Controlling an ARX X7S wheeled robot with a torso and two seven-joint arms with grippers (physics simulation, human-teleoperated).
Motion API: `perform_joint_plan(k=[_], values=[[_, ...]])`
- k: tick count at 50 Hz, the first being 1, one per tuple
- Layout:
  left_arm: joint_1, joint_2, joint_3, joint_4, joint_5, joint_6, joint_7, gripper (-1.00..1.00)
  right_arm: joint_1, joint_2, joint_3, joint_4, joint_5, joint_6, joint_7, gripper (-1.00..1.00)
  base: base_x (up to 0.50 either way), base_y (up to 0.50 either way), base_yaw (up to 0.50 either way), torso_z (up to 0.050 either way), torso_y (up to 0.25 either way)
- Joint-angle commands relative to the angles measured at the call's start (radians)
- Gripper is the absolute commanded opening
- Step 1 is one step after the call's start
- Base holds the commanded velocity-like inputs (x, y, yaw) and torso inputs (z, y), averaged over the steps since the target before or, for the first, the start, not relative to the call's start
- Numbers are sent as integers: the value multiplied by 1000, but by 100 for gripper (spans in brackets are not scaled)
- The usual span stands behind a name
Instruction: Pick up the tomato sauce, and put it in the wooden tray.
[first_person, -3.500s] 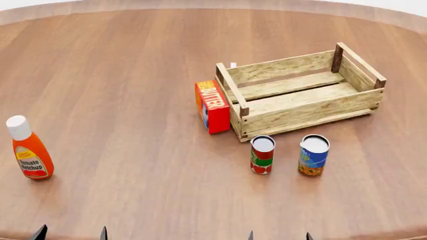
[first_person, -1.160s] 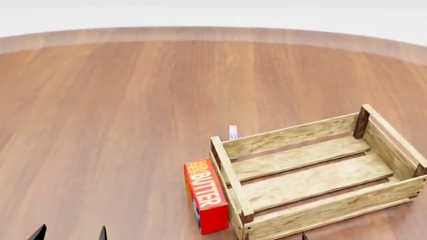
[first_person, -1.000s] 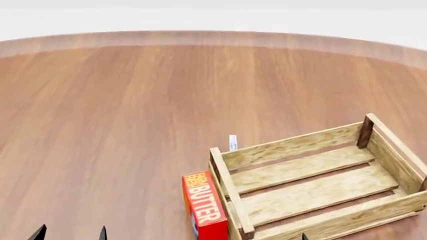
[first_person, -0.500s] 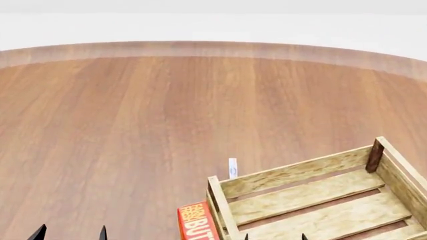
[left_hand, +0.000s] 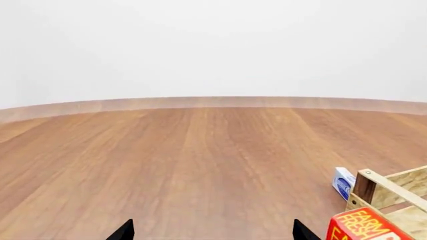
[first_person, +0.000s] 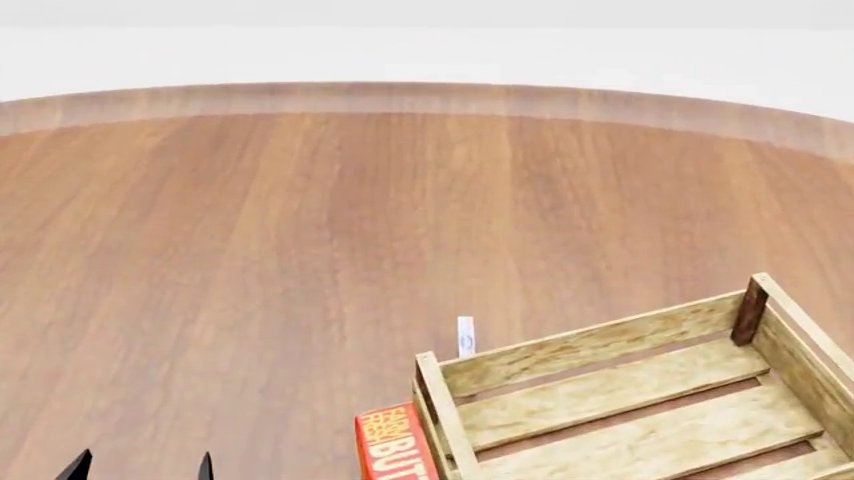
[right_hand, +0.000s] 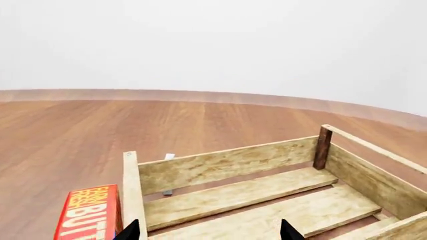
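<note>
Tomato sauce out of view; I have only the tray to steer by.

I can't find the tomato sauce in any of my three views, so where it sits is unknown. As a small tin it should be rigid, fairly light and smooth-sided, and I'd judge a pinch across the middle of its wall to be best (round metal may slip). The wooden tray (first_person: 627, 400) fills the lower right of the head view, its floor bare in the right wrist view. A red butter box (first_person: 391, 450) stands just beside its left end at the bottom edge, and a small white-and-blue item (first_person: 465, 336) stands just behind its back wall. The left gripper (first_person: 142, 467) and right gripper (right_hand: 208, 229) show only dark tips, spread apart and holding nothing. The butter box could crowd any approach from that end.
</note>
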Motion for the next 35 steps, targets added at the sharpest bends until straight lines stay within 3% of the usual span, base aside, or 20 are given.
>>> perform_joint_plan(k=[1, 35], values=[[0, -5, 6, 2, -4, -1, -9, 100, -199, 32, 20, -128, -12, -93, 50, 100, 0, 0, 0, 0, 0], [-2, -21, 24, -5, -14, 10, -26, 100, -369, 68, -40, -108, -81, -259, 100, 100, 0, 0, 0, 0, 0]])
